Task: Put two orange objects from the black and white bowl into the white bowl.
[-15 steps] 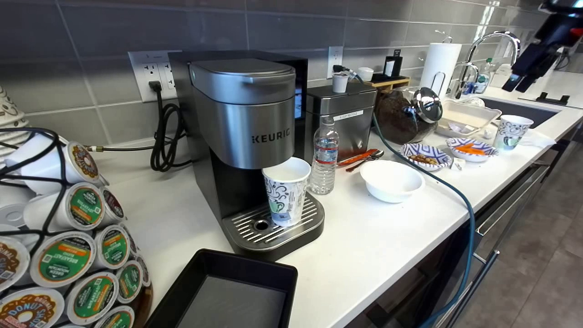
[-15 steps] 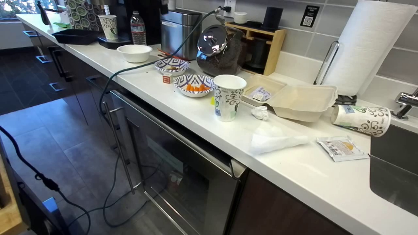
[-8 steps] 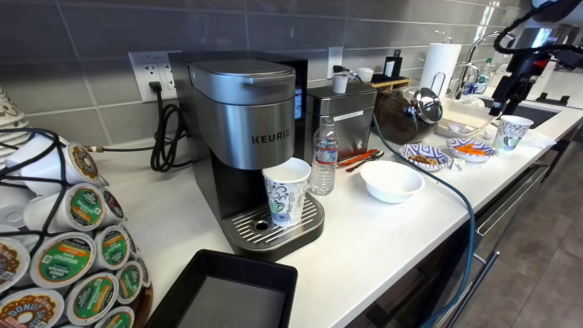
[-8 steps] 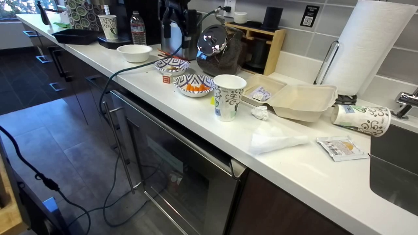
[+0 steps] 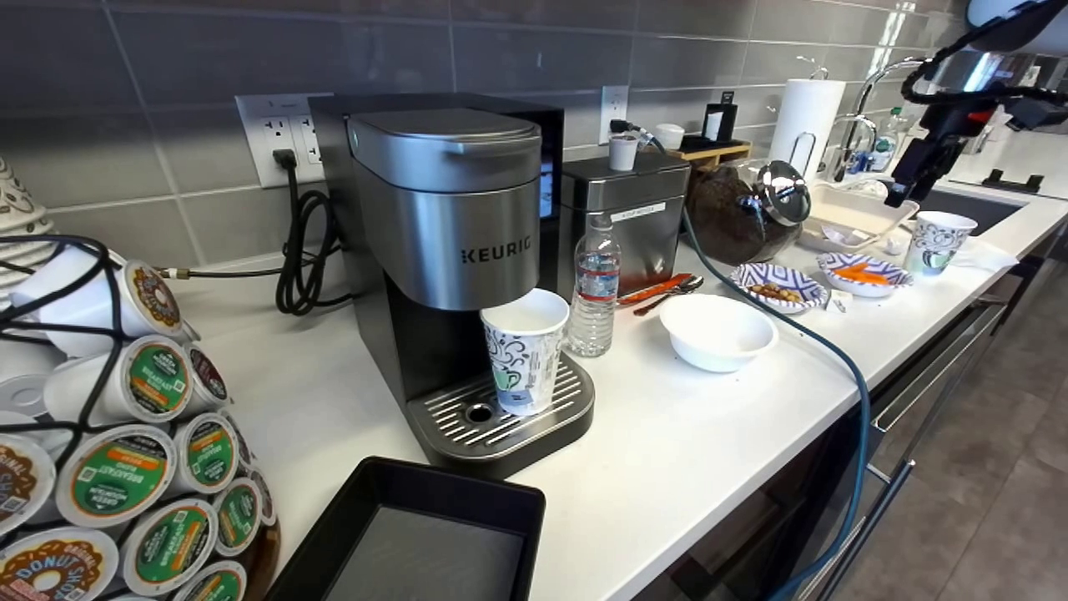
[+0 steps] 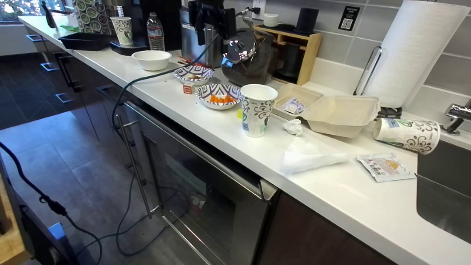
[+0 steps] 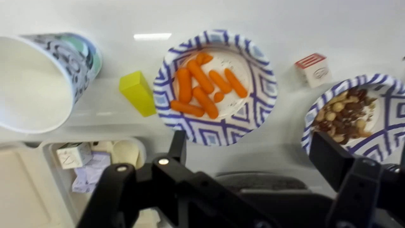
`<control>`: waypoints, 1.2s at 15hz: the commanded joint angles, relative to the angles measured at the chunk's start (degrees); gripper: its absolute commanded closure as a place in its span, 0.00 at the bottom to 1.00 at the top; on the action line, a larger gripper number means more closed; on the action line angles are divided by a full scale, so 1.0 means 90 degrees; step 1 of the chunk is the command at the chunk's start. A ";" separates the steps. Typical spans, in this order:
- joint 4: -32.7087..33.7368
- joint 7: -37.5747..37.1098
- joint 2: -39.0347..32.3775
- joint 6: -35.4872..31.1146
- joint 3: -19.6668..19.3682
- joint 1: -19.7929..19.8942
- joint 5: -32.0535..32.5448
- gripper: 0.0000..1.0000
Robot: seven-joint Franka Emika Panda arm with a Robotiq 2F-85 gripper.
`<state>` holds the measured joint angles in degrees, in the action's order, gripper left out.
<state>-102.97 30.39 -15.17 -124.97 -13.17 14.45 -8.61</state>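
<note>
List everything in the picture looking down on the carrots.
Carrot bowl: one, white and purple, centre
Carrots: about eight pieces, orange, inside
Nut bowl: one, same colours, right
Nut mix: one heap, brownish, inside
Paper cup: one, patterned white, left
Block: one, yellow, left of centre
Cube: one, red and white, upper right
Takeout box: one, beige, lower left
Packets: number unclear, pale, inside
Counter: one, white, beneath
Unclear shape: one, dark, below centre
Claw: one, black, open, bottom
</note>
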 commanded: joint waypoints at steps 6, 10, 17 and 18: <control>-0.0377 -0.0070 -0.0482 -0.1308 0.0334 0.0346 0.0232 0.00; -0.0371 0.0211 -0.0687 -0.1455 0.0424 0.0299 0.0546 0.00; -0.0272 0.0183 -0.1253 -0.1962 0.0600 0.0318 0.1253 0.07; -0.0263 0.0204 -0.1325 -0.2109 0.0650 0.0343 0.1222 0.12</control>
<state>-106.41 31.49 -24.62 -140.60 -8.75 16.40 1.38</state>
